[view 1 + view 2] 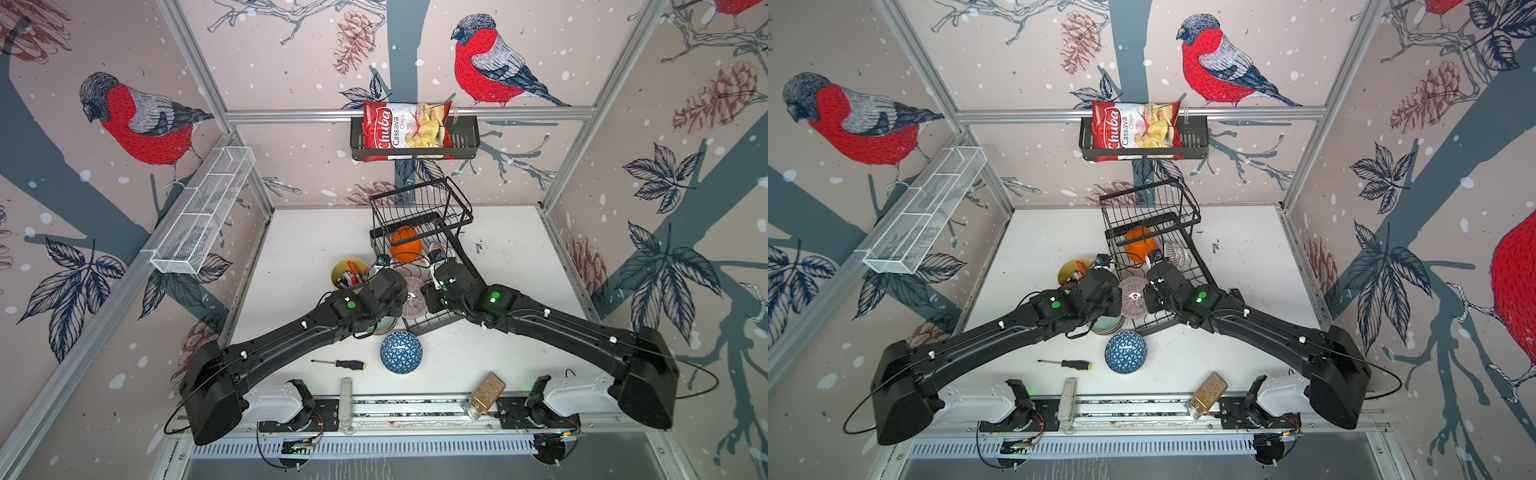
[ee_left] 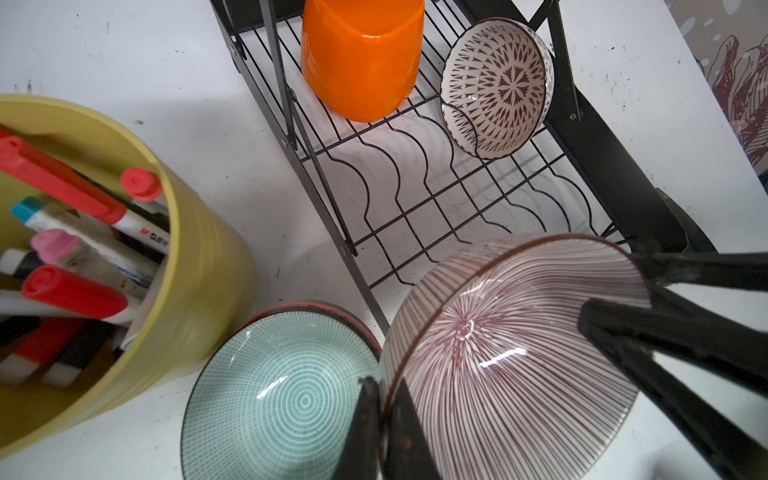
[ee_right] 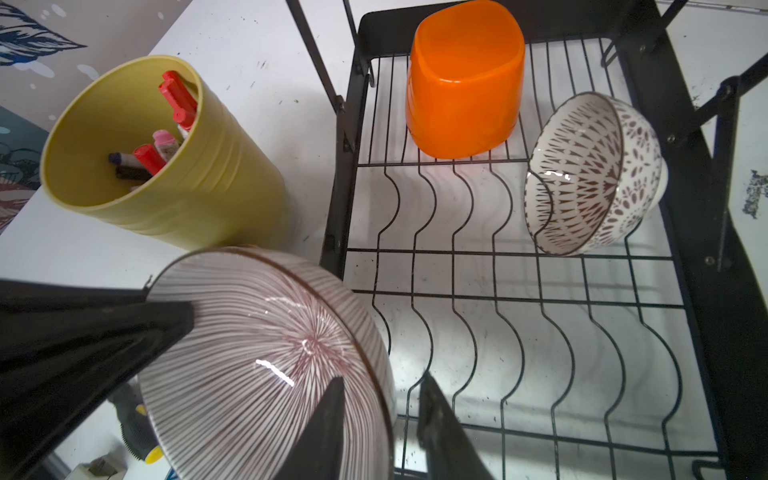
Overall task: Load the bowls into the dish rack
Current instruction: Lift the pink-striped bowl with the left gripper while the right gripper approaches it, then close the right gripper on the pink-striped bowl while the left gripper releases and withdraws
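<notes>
The pink-striped bowl [image 1: 413, 297] hangs tilted between the two arms, over the near end of the dish rack [image 1: 419, 208], and both top views show it there [image 1: 1133, 297]. The left gripper [image 2: 383, 386] is pinched tight on the bowl's left rim, one finger inside and one outside with no gap showing. The right gripper [image 3: 382, 380] straddles the opposite rim with its jaws only partly apart. One finger lies over the striped inside, and a sliver of the rack's tray shows between the outer finger and the rim, so it does not look clamped. Two bowls are in the rack's wavy-wire lower tray: the orange bowl [image 3: 463, 83] sits upside down at the far end, and the white-black lattice bowl [image 3: 590, 174] leans on its side to the right of it. The rest of the tray is bare wire. The pale teal bowl [image 2: 286, 399] sits on the table just left of the rack's near corner, nested in a dark-rimmed dish and partly under the left arm. The blue patterned bowl [image 1: 401, 351] stands upright on the table, nearer than the rack. The yellow cup of markers [image 1: 349, 272] stands just left of the rack, and a screwdriver [image 1: 340, 364] lies left of the blue bowl.
</notes>
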You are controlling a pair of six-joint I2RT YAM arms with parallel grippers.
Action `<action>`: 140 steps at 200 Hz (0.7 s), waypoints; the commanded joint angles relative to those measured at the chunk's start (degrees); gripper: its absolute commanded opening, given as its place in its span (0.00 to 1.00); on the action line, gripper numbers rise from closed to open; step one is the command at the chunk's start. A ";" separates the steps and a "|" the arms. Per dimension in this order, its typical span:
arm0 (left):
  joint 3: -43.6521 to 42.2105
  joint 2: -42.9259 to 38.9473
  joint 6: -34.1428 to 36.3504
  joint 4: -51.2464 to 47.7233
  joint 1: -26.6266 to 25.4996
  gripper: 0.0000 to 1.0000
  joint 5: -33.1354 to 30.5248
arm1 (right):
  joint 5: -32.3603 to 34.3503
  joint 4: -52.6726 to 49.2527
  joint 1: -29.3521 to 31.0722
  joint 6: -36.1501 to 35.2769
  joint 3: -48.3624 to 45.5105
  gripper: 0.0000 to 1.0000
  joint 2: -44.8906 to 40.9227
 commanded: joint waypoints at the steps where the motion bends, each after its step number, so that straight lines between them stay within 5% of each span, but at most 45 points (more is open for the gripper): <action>1: 1.43 0.33 1.06 4.22 0.15 0.00 0.23 | 2.30 0.00 0.08 0.50 0.97 0.29 0.93; 140: 0.60 1.12 1.53 5.38 0.58 0.00 1.03 | 7.30 -2.73 0.82 0.58 5.16 0.00 6.66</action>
